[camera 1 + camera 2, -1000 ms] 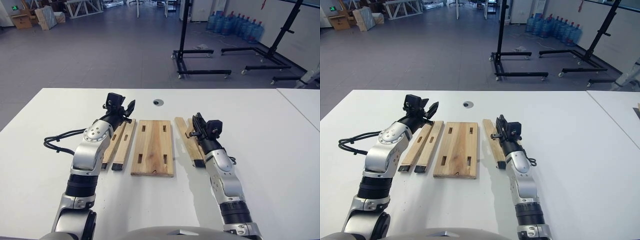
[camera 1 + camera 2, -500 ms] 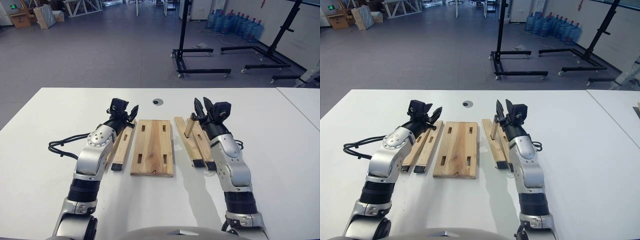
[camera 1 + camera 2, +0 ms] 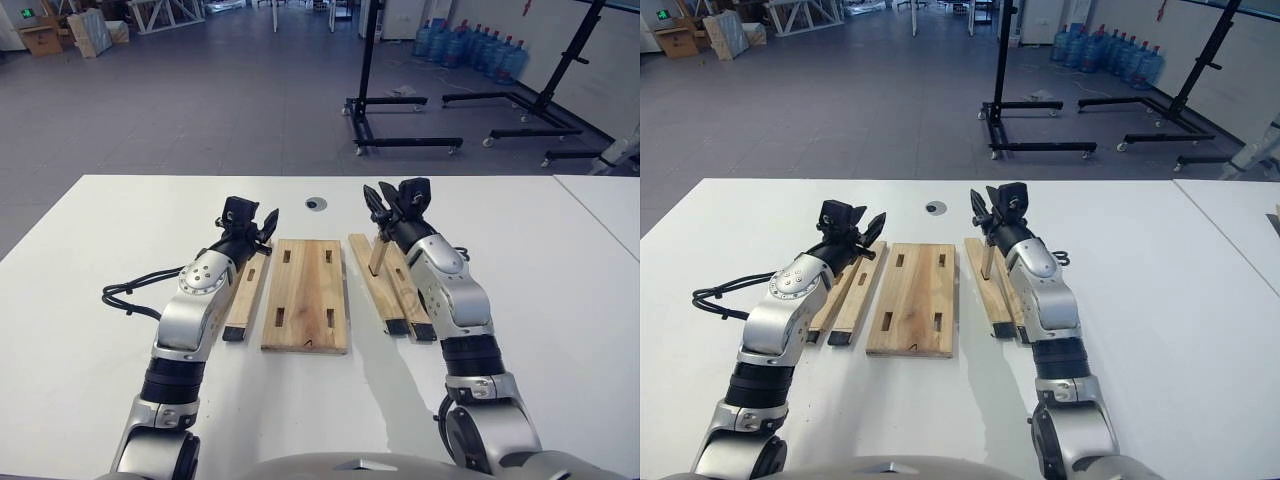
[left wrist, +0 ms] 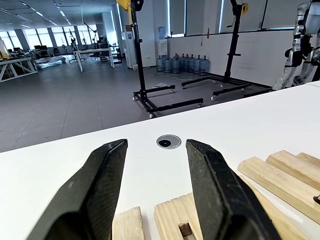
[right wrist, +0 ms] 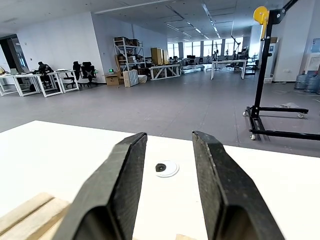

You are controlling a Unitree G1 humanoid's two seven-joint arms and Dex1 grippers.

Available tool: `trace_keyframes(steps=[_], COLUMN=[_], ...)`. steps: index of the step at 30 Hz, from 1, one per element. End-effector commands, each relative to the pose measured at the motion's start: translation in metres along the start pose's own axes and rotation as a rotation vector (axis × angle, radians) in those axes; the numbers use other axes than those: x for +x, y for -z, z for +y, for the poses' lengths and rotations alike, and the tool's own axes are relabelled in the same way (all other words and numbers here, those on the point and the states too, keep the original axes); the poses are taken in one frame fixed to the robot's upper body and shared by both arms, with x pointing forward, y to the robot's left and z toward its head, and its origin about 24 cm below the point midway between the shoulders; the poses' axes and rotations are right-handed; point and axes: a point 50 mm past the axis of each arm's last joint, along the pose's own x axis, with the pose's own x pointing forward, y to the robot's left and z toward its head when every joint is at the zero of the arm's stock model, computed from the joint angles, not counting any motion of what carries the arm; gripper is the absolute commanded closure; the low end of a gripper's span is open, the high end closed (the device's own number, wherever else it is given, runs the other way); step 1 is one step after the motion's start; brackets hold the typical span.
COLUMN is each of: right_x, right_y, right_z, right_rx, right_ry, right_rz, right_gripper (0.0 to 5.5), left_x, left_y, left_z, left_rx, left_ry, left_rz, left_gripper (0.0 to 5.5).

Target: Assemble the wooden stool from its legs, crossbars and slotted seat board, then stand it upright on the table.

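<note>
Pale wood on a white tabletop [image 3: 560, 300]
The seat board [image 3: 305, 293] is light tan with streaky grain and four dark slots. The legs [image 3: 247, 290] match it and end in black caps. The tabletop is plain white with a grey grommet [image 3: 316, 204]. The left gripper [image 3: 266, 222] and right gripper [image 3: 376, 195] have black jaws on silver arms.

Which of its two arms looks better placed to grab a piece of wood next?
Probably the left. Its open left gripper sits well above the table, right over the far ends of the left planks. The right gripper is open too, but higher and pointing beyond the right planks.
</note>
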Motion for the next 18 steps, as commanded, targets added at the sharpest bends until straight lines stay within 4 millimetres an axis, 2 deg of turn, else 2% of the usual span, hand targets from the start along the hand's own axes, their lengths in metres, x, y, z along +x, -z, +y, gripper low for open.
trace_keyframes(steps=[1, 4, 9, 10, 11, 12, 13, 14, 15, 16, 17, 18], right_x=[0.005, 0.011, 0.012, 0.011, 0.010, 0.008, 0.005, -0.007, -0.027, -0.042, -0.047, -0.043], right_y=[-0.007, -0.031, -0.090, -0.096, -0.092, -0.079, -0.038, 0.019, 0.063, 0.086, 0.091, 0.086], right_z=[0.000, 0.004, 0.014, 0.017, 0.018, 0.017, 0.013, 0.008, 0.002, 0.000, -0.003, -0.006], right_rx=[-0.023, -0.047, -0.062, -0.049, -0.041, -0.025, -0.003, -0.036, -0.101, -0.108, -0.113, -0.103], right_ry=[-0.026, -0.043, -0.064, -0.076, -0.085, -0.082, -0.097, -0.120, -0.136, -0.162, -0.157, -0.136], right_rz=[-0.015, -0.089, -0.269, -0.285, -0.274, -0.226, -0.057, 0.181, 0.375, 0.483, 0.501, 0.468], right_gripper=[3.86, 3.86, 3.86, 3.86, 3.86, 3.86, 3.86, 3.86, 3.86, 3.86, 3.86, 3.86], left_x=[0.001, 0.001, 0.000, 0.000, -0.001, -0.001, -0.002, -0.002, -0.001, -0.001, -0.002, -0.002], left_y=[0.003, 0.002, 0.003, 0.003, 0.004, 0.005, 0.006, 0.007, 0.007, 0.007, 0.008, 0.009], left_z=[-0.001, -0.002, -0.003, -0.003, -0.003, -0.004, -0.005, -0.006, -0.007, -0.007, -0.006, -0.005], left_rx=[0.003, -0.001, 0.000, -0.001, -0.002, -0.003, -0.005, -0.007, -0.008, -0.009, -0.010, -0.016], left_ry=[-0.009, -0.006, -0.006, -0.006, -0.006, -0.006, -0.007, -0.006, 0.000, 0.001, -0.003, -0.007], left_rz=[0.007, 0.005, 0.011, 0.012, 0.016, 0.018, 0.021, 0.022, 0.023, 0.025, 0.030, 0.034], left_gripper=[3.38, 3.38, 3.38, 3.38, 3.38, 3.38, 3.38, 3.38, 3.38, 3.38, 3.38, 3.38])
